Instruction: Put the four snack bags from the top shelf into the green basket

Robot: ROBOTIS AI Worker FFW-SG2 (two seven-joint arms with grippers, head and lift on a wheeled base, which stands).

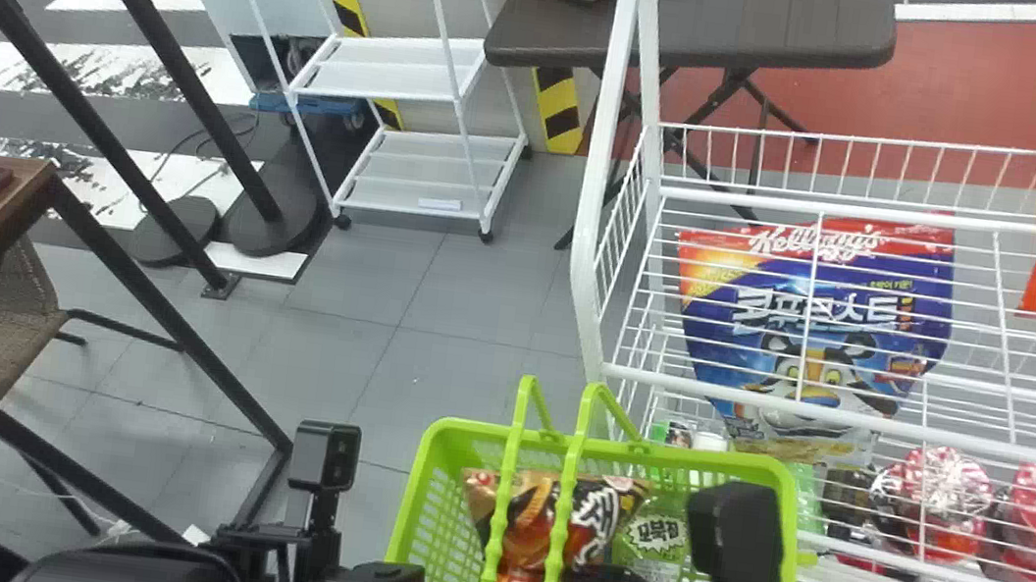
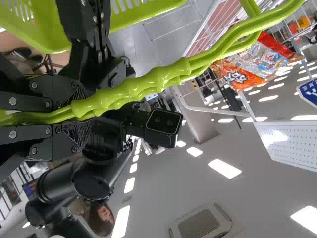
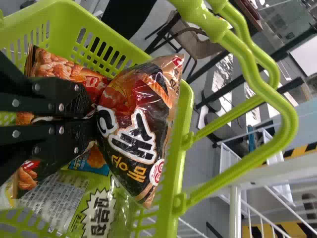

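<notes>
White rack (image 1: 815, 407) stands beyond and to the right of green basket (image 1: 704, 462). Dark snack bag (image 3: 138, 124) is inside the basket, near the far rim, long edge roughly left-right. Green bag (image 1: 656, 535) just right of it. Basket handles (image 1: 561, 524) arch over the dark bag. Right jaws (image 3: 94, 119) pinch its near end, right arm's job; left jaws (image 2: 67, 116) clamp the handles. Next, I'd say: release, back out right. Snag risk at handles.
</notes>
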